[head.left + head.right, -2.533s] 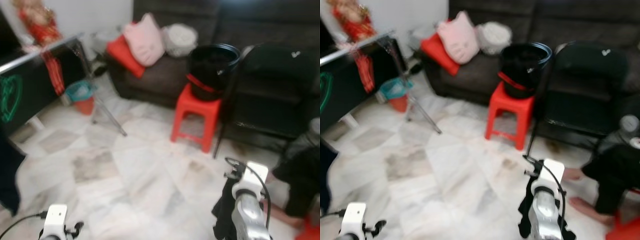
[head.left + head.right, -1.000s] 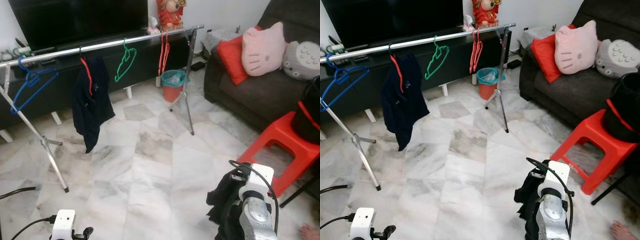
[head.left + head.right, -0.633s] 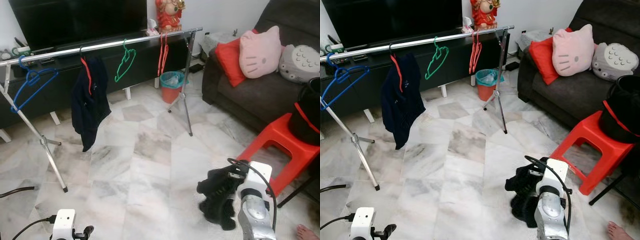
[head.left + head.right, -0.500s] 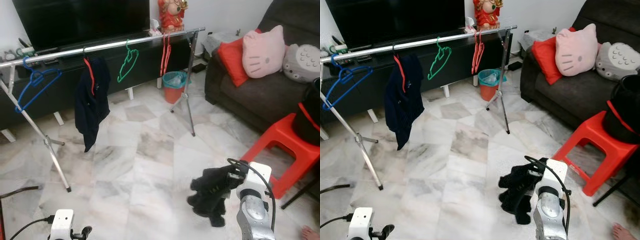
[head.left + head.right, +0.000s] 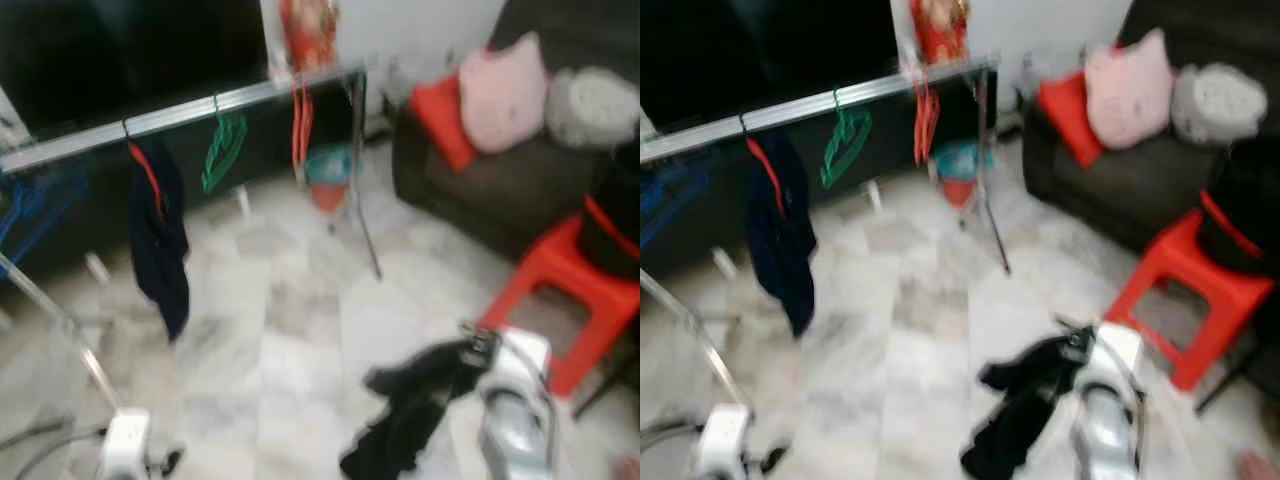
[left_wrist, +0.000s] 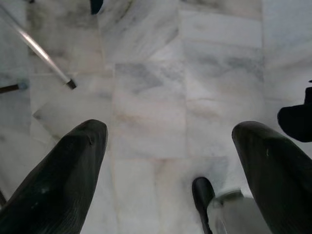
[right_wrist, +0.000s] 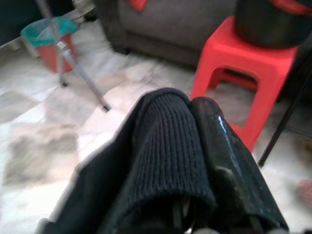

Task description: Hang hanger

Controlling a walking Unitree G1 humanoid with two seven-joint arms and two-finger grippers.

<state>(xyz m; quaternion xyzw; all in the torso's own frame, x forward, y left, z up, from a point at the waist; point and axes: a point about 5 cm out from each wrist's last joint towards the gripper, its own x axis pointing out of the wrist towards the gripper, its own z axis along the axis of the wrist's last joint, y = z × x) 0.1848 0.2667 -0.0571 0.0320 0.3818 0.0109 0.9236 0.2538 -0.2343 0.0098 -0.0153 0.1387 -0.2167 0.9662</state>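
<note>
The right arm is held low and forward over the marble floor point(image 5: 290, 330). The right gripper point(image 7: 195, 146) is pinched onto a black garment point(image 5: 405, 415), which dangles from it; whether a hanger lies inside cannot be told. The left gripper point(image 6: 168, 161) is pointed down at the floor, fingers spread wide and empty. Ahead, a green hanger point(image 5: 222, 150), red hangers point(image 5: 299, 125) and a dark shirt point(image 5: 160, 235) are hung on the metal rail point(image 5: 180, 112). A red stool point(image 5: 565, 300) is seen nearby, before the sofa point(image 5: 480, 190).

Right arm point(image 5: 515, 415) raised at lower right of the head view, right gripper point(image 7: 195, 146) clamped shut on a black garment point(image 5: 405, 420). Left arm point(image 5: 125, 445) low at lower left, left gripper point(image 6: 168, 161) spread wide, fingers point(image 6: 63, 170) well apart, pointing down.
</note>
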